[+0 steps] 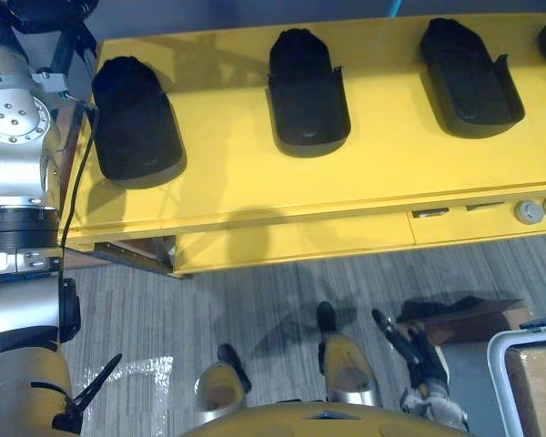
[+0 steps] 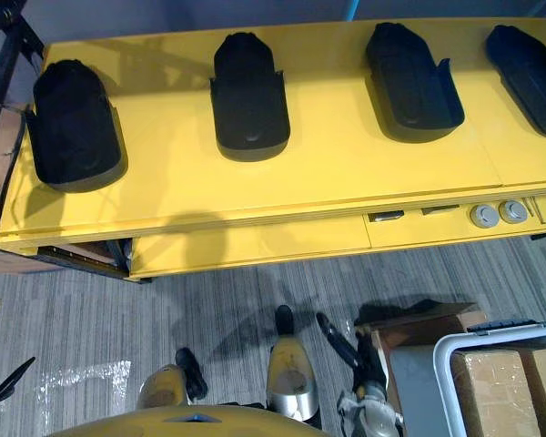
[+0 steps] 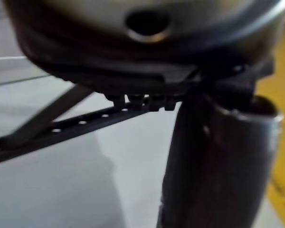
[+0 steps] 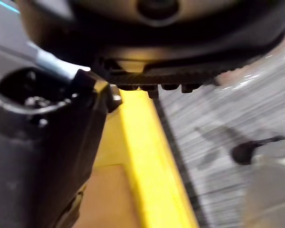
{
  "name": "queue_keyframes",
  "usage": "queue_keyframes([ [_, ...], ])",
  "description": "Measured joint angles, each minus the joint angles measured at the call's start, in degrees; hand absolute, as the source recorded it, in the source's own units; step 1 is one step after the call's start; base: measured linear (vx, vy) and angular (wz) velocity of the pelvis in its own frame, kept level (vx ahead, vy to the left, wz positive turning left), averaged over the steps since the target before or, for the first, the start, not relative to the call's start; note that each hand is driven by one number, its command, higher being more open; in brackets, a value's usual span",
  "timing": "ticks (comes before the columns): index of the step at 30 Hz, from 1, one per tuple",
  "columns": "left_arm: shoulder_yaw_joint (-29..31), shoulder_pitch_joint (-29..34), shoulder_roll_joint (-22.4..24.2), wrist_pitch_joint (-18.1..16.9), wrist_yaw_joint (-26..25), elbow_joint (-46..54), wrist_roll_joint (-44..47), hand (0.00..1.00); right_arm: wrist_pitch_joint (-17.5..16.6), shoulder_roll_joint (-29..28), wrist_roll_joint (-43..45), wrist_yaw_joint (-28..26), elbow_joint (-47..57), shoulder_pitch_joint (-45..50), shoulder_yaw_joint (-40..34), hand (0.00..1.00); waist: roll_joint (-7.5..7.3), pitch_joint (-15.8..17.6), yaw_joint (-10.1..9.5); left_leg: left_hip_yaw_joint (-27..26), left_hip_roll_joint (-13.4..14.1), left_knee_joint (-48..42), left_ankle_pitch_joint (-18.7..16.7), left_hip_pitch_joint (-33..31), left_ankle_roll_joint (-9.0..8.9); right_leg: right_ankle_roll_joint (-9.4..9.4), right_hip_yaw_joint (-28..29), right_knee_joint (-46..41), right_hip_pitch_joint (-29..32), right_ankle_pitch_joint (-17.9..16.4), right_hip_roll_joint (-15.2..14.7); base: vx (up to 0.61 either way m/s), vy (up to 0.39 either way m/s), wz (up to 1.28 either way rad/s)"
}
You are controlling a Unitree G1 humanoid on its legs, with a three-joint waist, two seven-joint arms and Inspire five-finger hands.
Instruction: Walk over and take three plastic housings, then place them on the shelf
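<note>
Four black plastic housings lie in a row on the yellow table (image 2: 328, 173), well apart from one another: the leftmost housing (image 2: 73, 127), the second housing (image 2: 248, 96), the third housing (image 2: 411, 82) and the fourth housing (image 2: 528, 77). As far as I can see, none of them is held. The right hand (image 1: 419, 355) hangs low over the carpet floor (image 2: 209, 291). Its fingers (image 2: 335, 335) look straight and a little spread, with nothing between them. All four housings are ahead of these fingers and higher, on the table top, well apart from them; the third housing is the one most nearly in line with them. On the outer side of the fingers stands a white-framed cart (image 1: 494, 382) with cardboard boxes (image 2: 491, 391) in it. The left hand (image 3: 147, 71) is raised near the left end of the table, and the yellow edge shows just beside it in the left wrist view. This hand is open, and no housing shows in it, and the leftmost housing is the nearest one to it. In my judgement the walk is about finished, because the robot stands close before the table. If this table is the pick-up place, then the taking is not yet begun and all three housings are left to carry. If it is the shelf itself, the placing may be already done; I cannot say which.
</note>
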State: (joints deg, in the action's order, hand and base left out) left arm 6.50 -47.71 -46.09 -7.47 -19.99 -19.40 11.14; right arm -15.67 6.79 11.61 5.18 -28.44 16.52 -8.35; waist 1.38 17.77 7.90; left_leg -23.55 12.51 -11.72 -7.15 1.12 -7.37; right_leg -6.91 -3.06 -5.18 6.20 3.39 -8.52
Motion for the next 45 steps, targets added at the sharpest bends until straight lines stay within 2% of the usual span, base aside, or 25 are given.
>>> queue_keyframes([
  [2,0.3,7.3,0.1,-7.3,-0.1,8.1,0.3,1.00,-2.5,0.0,0.0,2.5,7.4,-0.3,0.3,1.00,0.96,-3.0,0.34,-0.1,-0.3,1.8,0.4,1.5,-0.07,-0.11,-0.1,1.3,-1.4,0.1,0.1,0.06,0.015,-0.02],
  [5,2.3,17.3,2.8,-13.5,1.1,22.2,0.4,1.00,-5.1,0.0,-1.0,4.8,15.8,-0.8,-1.0,1.00,1.99,-4.7,0.11,0.3,-1.0,4.3,0.8,3.9,-0.29,-0.18,-0.7,2.5,-3.4,0.1,0.0,0.04,0.026,0.05],
  [7,5.0,26.2,9.4,-20.6,3.6,33.6,-0.1,1.00,-7.5,-0.1,-4.5,7.7,23.8,-1.5,-2.9,1.00,2.24,-6.1,-0.15,1.4,-1.6,5.4,1.4,5.0,0.10,-0.30,-1.9,3.3,-5.3,0.2,-0.5,0.04,0.028,0.21],
  [8,5.6,28.3,11.2,-21.9,4.3,35.9,0.0,1.00,-7.4,-0.5,-4.5,8.5,24.3,-1.2,-3.3,1.00,2.16,-6.3,-0.33,1.8,-1.7,5.8,1.6,5.4,0.12,-0.34,-2.4,3.7,-5.9,0.2,-0.5,0.00,0.014,0.29],
  [9,7.4,32.7,15.3,-24.3,5.8,39.9,0.0,1.00,-7.5,-0.7,-4.6,9.3,25.6,-0.6,-4.3,1.00,2.12,-6.7,-0.39,2.6,-1.9,6.6,1.7,6.0,0.03,-0.52,-3.2,4.6,-7.1,0.6,-0.6,-0.02,0.007,0.21],
  [11,9.1,41.3,23.3,-27.6,10.0,45.3,0.4,1.00,-7.5,0.9,-5.6,9.2,35.3,-1.2,-7.2,1.00,1.95,-7.8,-1.86,3.9,-2.4,7.1,1.8,6.0,-0.04,-0.70,-4.6,7.7,-9.1,2.2,-1.0,-0.05,0.009,0.28],
  [12,9.1,43.8,24.9,-28.1,11.5,46.5,0.4,1.00,-7.6,1.9,-5.7,9.1,38.1,-2.1,-7.8,1.00,1.60,-8.3,-2.14,4.5,-2.5,7.1,1.9,5.8,-0.08,-0.69,-5.1,8.7,-9.8,2.7,-1.0,-0.09,-0.009,0.36],
  [13,9.1,47.5,27.1,-29.0,13.8,47.7,0.4,1.00,-9.2,4.0,-5.8,8.2,42.0,-4.7,-9.1,1.00,1.01,-9.5,-3.15,5.4,-2.5,7.1,1.9,5.2,0.03,-0.68,-6.1,9.7,-10.2,3.2,-1.0,-0.08,-0.023,0.36],
  [17,10.0,54.2,30.7,-30.3,20.5,49.6,2.6,1.00,-13.5,9.8,-5.7,4.8,49.3,-14.5,-11.1,1.00,-0.96,-10.9,-5.53,9.0,-2.6,7.6,3.2,4.1,0.08,-0.49,-9.6,9.7,-11.4,3.0,-1.0,-0.08,-0.021,0.45],
  [19,10.3,57.6,32.9,-30.8,23.7,51.1,5.0,1.00,-14.5,10.6,-5.6,1.4,51.0,-18.2,-9.9,1.00,-1.72,-11.6,-6.80,10.5,-2.9,8.7,4.0,3.9,-0.02,-0.22,-11.5,10.0,-11.6,2.7,-1.3,-0.09,-0.017,0.41],
  [21,10.3,59.3,34.9,-31.5,24.4,51.5,5.0,1.00,-14.4,10.9,-5.7,-0.3,51.2,-19.4,-7.5,1.00,-2.01,-12.3,-7.86,11.6,-3.3,9.7,4.8,3.4,-0.12,0.03,-12.6,10.0,-11.5,2.5,-1.6,-0.05,0.000,0.37],
  [25,10.1,61.0,36.9,-31.4,26.4,51.4,6.8,1.00,-10.1,11.0,-6.5,-2.2,49.8,-19.8,-3.0,1.00,-1.66,-12.3,-8.97,13.3,-4.1,12.6,7.0,3.2,-0.05,-0.13,-15.0,10.0,-11.4,2.4,-2.1,-0.02,-0.001,0.28],
  [29,10.0,61.8,37.3,-31.0,27.7,50.8,7.2,1.00,-7.1,11.1,-1.9,-7.3,46.5,-20.9,-0.9,1.00,-1.58,-12.3,-9.34,14.2,-4.2,13.1,8.1,3.0,-0.06,-0.31,-15.7,9.7,-11.4,2.8,-2.1,0.01,-0.004,0.08],
  [30,9.7,61.7,37.3,-30.8,27.5,50.0,7.1,1.00,-5.0,11.6,0.6,-11.1,45.1,-23.0,1.5,1.00,-1.57,-12.3,-9.21,14.2,-4.2,13.1,8.1,3.0,-0.06,-0.37,-15.7,9.7,-11.4,2.8,-2.1,0.00,0.000,0.00],
  [32,9.1,61.6,37.3,-30.7,27.5,48.9,6.9,1.00,-4.0,12.1,1.2,-13.5,44.1,-24.3,3.2,1.00,-1.60,-12.4,-9.22,14.2,-4.2,13.1,8.1,3.0,-0.05,-0.39,-15.7,9.7,-11.5,2.9,-2.1,0.00,0.000,0.00],
  [33,8.1,61.7,37.4,-29.6,27.7,47.7,6.9,1.00,-3.1,13.5,1.1,-16.1,43.5,-25.2,5.9,1.00,-1.62,-12.4,-9.41,14.3,-4.2,13.1,8.2,2.8,-0.04,-0.46,-15.8,9.7,-11.6,2.9,-2.1,0.01,0.004,0.05],
  [36,6.9,61.7,37.4,-27.7,27.4,45.4,6.0,1.00,-1.6,15.4,-0.7,-20.4,41.2,-27.5,12.0,1.00,-1.84,-12.3,-9.56,15.2,-4.2,13.1,8.5,2.2,-0.05,-0.51,-16.7,9.7,-11.7,3.0,-2.1,0.00,0.001,0.14],
  [38,5.9,61.7,37.4,-26.2,26.7,44.1,6.0,1.00,-1.3,16.3,-5.3,-22.5,38.8,-28.8,15.8,1.00,-1.99,-12.3,-10.31,15.8,-4.2,13.1,8.5,2.1,-0.04,-0.51,-17.4,9.7,-12.0,3.0,-2.0,-0.01,0.000,0.15],
  [41,5.5,61.9,37.4,-25.1,25.5,43.4,6.2,1.00,-1.3,18.5,-11.6,-24.0,36.4,-30.6,19.8,1.00,-2.35,-12.2,-11.54,16.9,-4.3,13.9,8.9,1.9,-0.04,-0.48,-18.5,9.7,-12.2,2.9,-2.0,-0.02,0.000,0.18],
  [45,5.5,62.4,37.4,-24.7,25.1,43.4,6.3,1.00,-2.1,20.3,-13.6,-24.5,33.2,-34.4,23.7,1.00,-3.17,-11.8,-12.64,18.2,-4.4,15.0,10.2,1.4,-0.04,-0.43,-20.1,9.7,-12.2,2.9,-2.0,-0.03,-0.007,0.21],
])
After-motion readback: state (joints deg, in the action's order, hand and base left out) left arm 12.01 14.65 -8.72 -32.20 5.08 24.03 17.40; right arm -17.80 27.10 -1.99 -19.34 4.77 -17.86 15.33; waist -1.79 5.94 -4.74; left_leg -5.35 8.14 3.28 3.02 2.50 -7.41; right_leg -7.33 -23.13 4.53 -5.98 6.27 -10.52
